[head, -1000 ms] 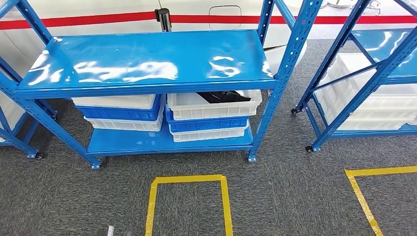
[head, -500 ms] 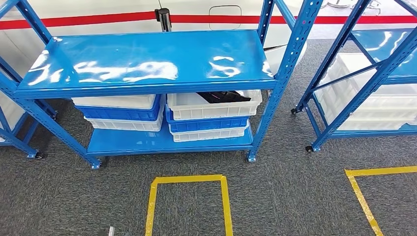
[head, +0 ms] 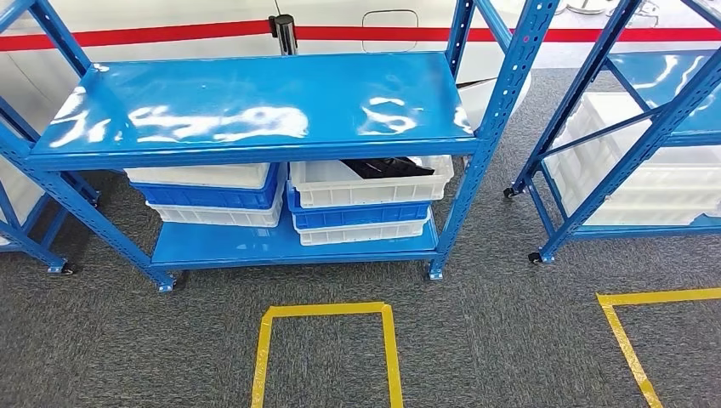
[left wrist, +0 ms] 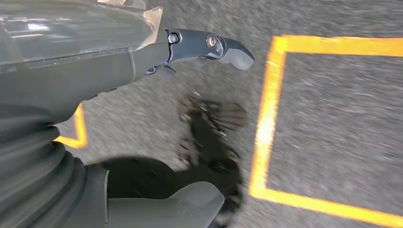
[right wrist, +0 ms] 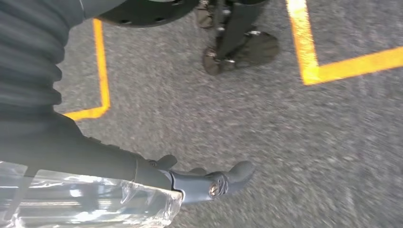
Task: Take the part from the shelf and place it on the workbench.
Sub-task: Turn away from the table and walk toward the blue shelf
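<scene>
Flat black part (head: 384, 167) lay in the top white plastic crate (head: 371, 190) of the right-hand stack, on the lower level of the blue metal shelf (head: 255, 106). It looked rigid and light, possibly slick; best taken by its near exposed edge, reaching in under the upper shelf board. Left hand (left wrist: 209, 47) hung over grey carpet (head: 493, 340) with yellow tape lines (head: 323, 310), fingers extended, holding nothing. Right hand (right wrist: 209, 183) likewise hung slack and empty, touching nothing.
</scene>
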`<act>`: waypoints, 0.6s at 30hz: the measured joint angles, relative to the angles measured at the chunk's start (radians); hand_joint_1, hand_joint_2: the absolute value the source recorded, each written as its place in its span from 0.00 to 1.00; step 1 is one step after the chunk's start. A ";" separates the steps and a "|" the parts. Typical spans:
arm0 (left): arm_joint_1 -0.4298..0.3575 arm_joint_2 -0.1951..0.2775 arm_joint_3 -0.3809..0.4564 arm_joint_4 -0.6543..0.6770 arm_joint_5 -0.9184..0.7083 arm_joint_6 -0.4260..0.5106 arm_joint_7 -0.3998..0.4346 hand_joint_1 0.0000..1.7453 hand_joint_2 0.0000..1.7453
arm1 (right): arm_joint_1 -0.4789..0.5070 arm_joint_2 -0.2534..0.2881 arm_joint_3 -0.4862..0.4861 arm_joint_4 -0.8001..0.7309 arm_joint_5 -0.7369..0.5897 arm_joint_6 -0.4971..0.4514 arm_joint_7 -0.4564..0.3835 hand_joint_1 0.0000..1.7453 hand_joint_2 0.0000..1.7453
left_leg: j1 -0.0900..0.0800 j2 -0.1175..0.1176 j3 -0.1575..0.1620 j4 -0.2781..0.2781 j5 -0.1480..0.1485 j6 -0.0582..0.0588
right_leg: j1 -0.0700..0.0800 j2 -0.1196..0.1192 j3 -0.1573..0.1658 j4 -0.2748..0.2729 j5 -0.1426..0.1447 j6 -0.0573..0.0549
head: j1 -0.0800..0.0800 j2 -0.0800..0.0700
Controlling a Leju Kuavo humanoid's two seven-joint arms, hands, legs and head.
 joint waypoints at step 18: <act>0.158 0.066 -0.343 -0.117 0.112 0.016 0.264 0.00 0.00 | 0.133 -0.058 0.154 -0.123 -0.079 0.266 0.223 0.00 0.00 | 0.000 0.000 0.000 0.000 -0.001 0.000 | 0.000 0.000 0.000 0.000 0.000 0.000 | 0.000 0.000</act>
